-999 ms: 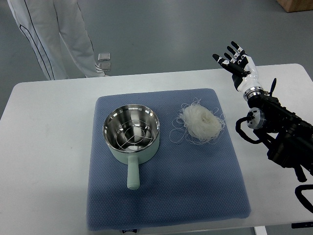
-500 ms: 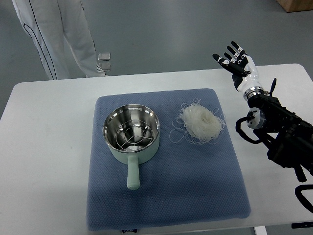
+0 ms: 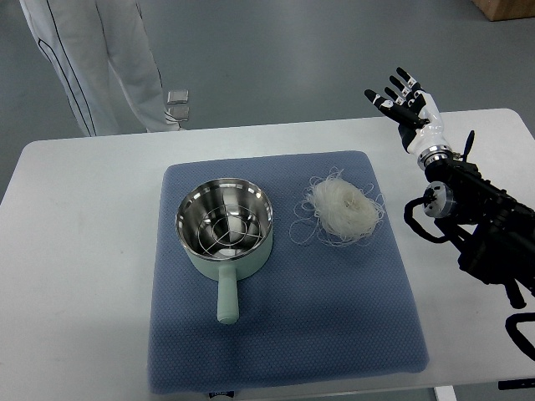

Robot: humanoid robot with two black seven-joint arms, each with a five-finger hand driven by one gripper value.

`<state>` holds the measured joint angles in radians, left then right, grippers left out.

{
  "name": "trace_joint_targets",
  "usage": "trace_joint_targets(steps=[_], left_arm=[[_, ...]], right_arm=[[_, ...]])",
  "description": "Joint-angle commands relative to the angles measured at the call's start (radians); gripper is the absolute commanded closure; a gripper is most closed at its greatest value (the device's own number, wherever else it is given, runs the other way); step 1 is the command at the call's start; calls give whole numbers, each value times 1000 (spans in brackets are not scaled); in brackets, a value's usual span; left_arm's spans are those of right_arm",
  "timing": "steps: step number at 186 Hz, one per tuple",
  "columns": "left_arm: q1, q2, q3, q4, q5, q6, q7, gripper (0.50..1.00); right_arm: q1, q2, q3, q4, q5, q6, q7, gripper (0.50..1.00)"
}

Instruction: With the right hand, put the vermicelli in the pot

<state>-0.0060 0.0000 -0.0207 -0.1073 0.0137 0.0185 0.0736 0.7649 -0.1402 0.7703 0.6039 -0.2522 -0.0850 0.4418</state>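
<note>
A white nest of vermicelli (image 3: 340,210) lies on the blue mat (image 3: 334,317), right of centre. To its left stands a pale green pot (image 3: 225,234) with a steel inside, its handle pointing toward the near edge. My right hand (image 3: 403,102) is raised over the table's far right edge, fingers spread, holding nothing. It is well apart from the vermicelli, up and to the right of it. The left arm is out of sight.
The mat lies on a white table (image 3: 84,251). A person in white trousers (image 3: 100,58) stands beyond the far left edge. A small pale object (image 3: 177,104) lies on the floor behind the table. My dark right arm (image 3: 481,221) covers the right side.
My right hand has not moved. The pot and vermicelli have not moved. The person has stepped a little to the right.
</note>
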Motion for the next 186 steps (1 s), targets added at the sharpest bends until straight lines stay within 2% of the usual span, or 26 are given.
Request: trace_joint_targets(steps=[1,42,77,139,186], left_arm=[[0,0,-1,0,0,0,0,500],[-2,0,-1,0,0,0,0,500],[-2,0,-1,0,0,0,0,500],[-3,0,-1,0,0,0,0,500],[-3,0,-1,0,0,0,0,500]], right_arm=[[1,-4,0,8,-4,2,-2,579],[5,-21,-23,30,-70,7,-3,579],[17,-131,-95,116,-318,17,-2,579],[17,-340,-178,273,-711,201,5,579],[19,-438,-178,402,-1050,329,29,581]])
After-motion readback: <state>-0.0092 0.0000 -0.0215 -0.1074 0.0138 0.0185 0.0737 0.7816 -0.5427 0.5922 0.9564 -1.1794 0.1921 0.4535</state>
